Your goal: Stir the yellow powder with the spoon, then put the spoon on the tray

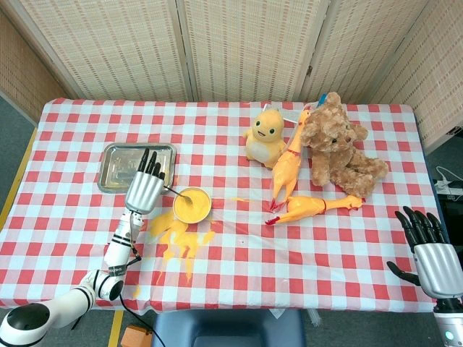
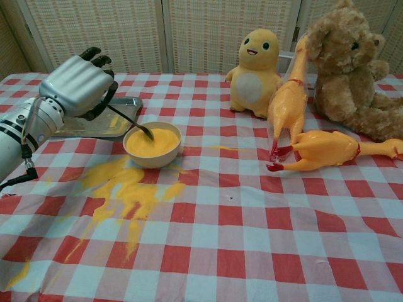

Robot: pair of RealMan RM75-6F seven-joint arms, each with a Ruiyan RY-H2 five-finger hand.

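While its fingers curl around the dark handle, the left hand (image 2: 77, 85) holds the spoon (image 2: 130, 121) slanting down into the bowl (image 2: 152, 144), the spoon's tip near the middle of the yellow powder (image 2: 154, 139) that fills it. Behind the hand, the metal tray (image 1: 137, 165) sits just beside the bowl on the red-and-white checked tablecloth (image 1: 239, 253). Spilled powder (image 2: 126, 192) streaks the cloth in front of the bowl, running toward the near edge. Further right stand a yellow plush toy (image 1: 265, 134), two rubber chickens (image 1: 288, 165), one upright and one lying flat, and a brown teddy bear (image 1: 338, 144). Well apart at the near right corner, the right hand (image 1: 433, 254) hangs with fingers spread, grasping nothing.
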